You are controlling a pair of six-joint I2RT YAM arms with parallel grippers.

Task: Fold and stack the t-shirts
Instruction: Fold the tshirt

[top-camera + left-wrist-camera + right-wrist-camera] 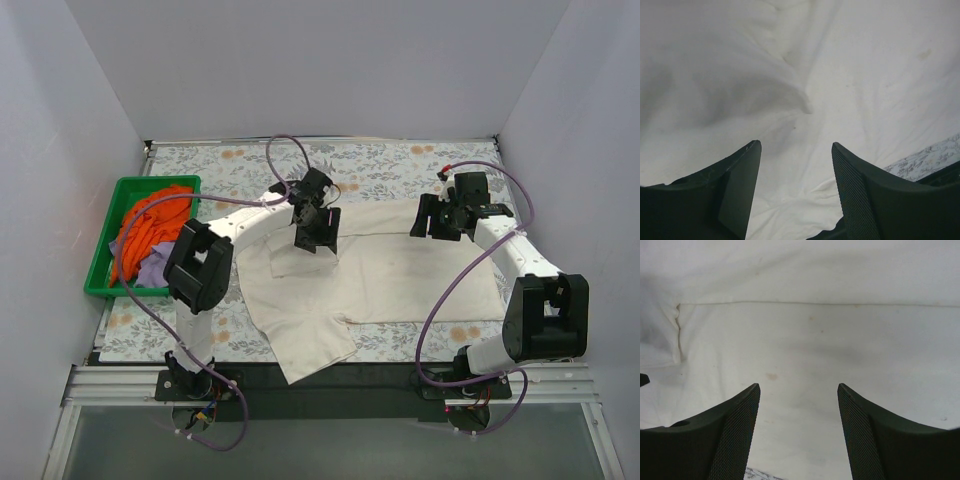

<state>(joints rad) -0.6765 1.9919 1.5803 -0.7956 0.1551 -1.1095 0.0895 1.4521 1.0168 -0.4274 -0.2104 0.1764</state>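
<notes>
- On my overhead feed, the large plain cream cloth t-shirt (400, 275) lies spread across the middle of the floral-patterned table cover (380, 160). It is rumpled on its left side, and one corner reaches over the dark strip at the near edge, between the two arm bases.
- The left gripper (318, 240) points down over the far left part of that shirt, beside a turned-over sleeve.
- On the left wrist feed, the two black fingers (740, 190) stand apart with nothing pinched between them. Below them I see only wrinkled cream cloth and a sliver of the floral cover at the right edge.
- The right gripper (432, 222) sits over the shirt's far edge, right of centre.
- On the right wrist feed, its jaws are released and wide. The mesh-textured pads (735, 440) frame flat cream cloth, with a straight fold line running across the top and a sleeve seam at the left.
- Neither set of fingertips touches the cloth.
- The green plastic tray (100, 262) sits at the table's left side, apart from the cream shirt.
- In the tray, a bright orange cloth t-shirt (150, 222) lies crumpled. A pale lavender cloth t-shirt (158, 270) is bunched at the tray's near end, partly hidden behind the left arm's black joint.
</notes>
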